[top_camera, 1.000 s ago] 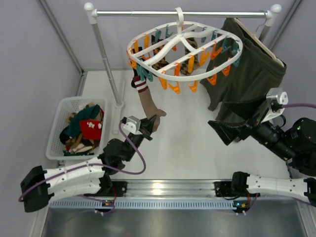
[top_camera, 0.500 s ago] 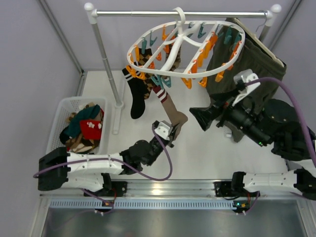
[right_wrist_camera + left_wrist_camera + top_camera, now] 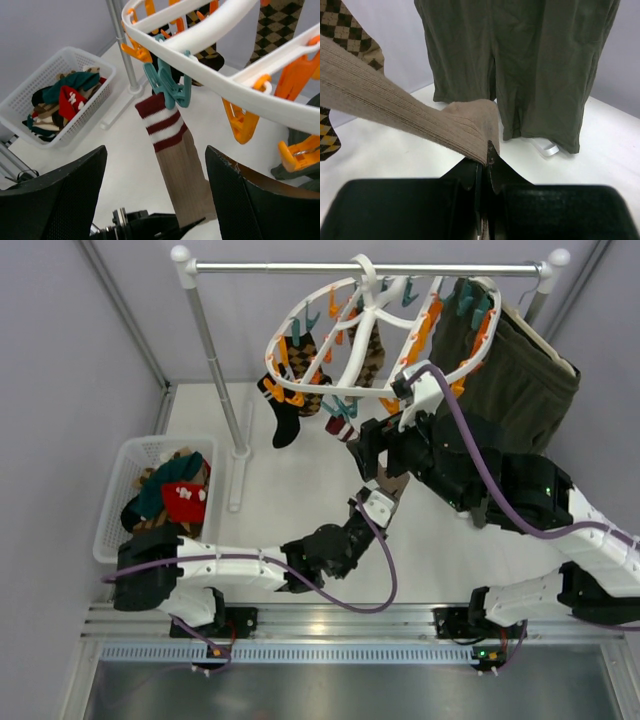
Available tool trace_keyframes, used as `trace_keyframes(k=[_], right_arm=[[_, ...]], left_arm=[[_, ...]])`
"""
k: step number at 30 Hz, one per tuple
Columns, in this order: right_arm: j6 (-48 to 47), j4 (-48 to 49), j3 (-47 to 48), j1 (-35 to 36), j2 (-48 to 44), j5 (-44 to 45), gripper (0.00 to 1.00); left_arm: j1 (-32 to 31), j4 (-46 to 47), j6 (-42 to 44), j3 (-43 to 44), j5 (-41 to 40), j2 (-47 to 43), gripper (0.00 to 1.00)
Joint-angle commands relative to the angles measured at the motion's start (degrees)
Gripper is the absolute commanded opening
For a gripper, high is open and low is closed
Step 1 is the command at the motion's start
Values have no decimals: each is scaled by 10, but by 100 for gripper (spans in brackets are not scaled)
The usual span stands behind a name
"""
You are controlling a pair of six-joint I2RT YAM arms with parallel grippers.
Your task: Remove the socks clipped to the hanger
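The round white hanger hangs tilted from the rail, with orange and teal clips. A teal clip holds a tan ribbed sock by its maroon-and-white striped cuff. My left gripper is shut on this sock's toe, well above the table, and the sock runs taut from it up to the clip. My right gripper is open just below the clip, its fingertips just short of the sock, touching nothing. Two argyle socks and a black sock are also clipped on.
Dark green shorts hang at the right, close behind my right arm. A white basket holding several socks stands at the left. The rail's steel post rises beside it.
My left gripper has carried the sock's toe to the right, swinging and tilting the hanger. My right arm has come in from the right to the clip, its jaws narrowing somewhat.
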Motion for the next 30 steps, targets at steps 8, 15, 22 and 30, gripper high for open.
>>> trace_keyframes(k=[8, 15, 22, 30], right_arm=[[-46, -56, 141, -3, 87, 43, 70], [-66, -81, 208, -3, 164, 73, 67], [-84, -78, 219, -2, 195, 147, 63], [-96, -71, 216, -6, 217, 207, 61]], left_arm=[[-42, 17, 61, 45, -32, 24, 0], [-48, 17, 73, 45, -50, 26, 0], [-49, 17, 73, 40, -51, 25, 0], [-50, 17, 69, 38, -44, 24, 0]])
